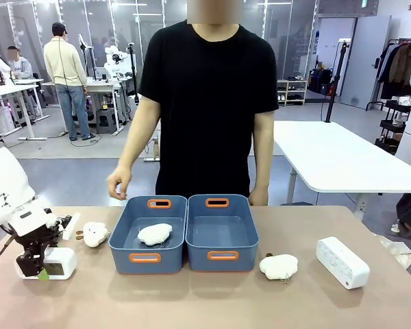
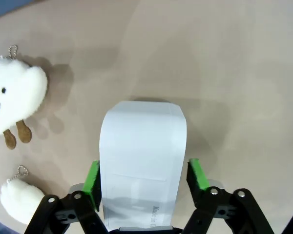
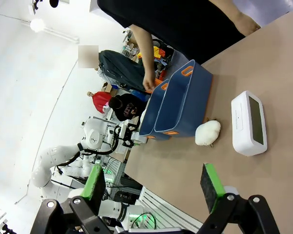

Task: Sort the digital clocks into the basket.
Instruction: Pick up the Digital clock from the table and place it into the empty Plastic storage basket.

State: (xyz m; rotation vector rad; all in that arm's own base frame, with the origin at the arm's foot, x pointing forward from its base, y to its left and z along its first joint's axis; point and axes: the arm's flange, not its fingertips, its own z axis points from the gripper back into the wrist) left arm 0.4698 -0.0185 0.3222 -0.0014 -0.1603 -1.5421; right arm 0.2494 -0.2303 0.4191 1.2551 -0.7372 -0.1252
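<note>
One digital clock (image 2: pixel 142 156) lies lower centre between the left gripper's (image 2: pixel 145 175) jaws, contact unclear, while the right gripper (image 3: pixel 152 181) gapes wide.

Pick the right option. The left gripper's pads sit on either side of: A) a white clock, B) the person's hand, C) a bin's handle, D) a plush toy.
A: in the left wrist view the left gripper has its green pads flanking the white clock, which lies on the table.
</note>
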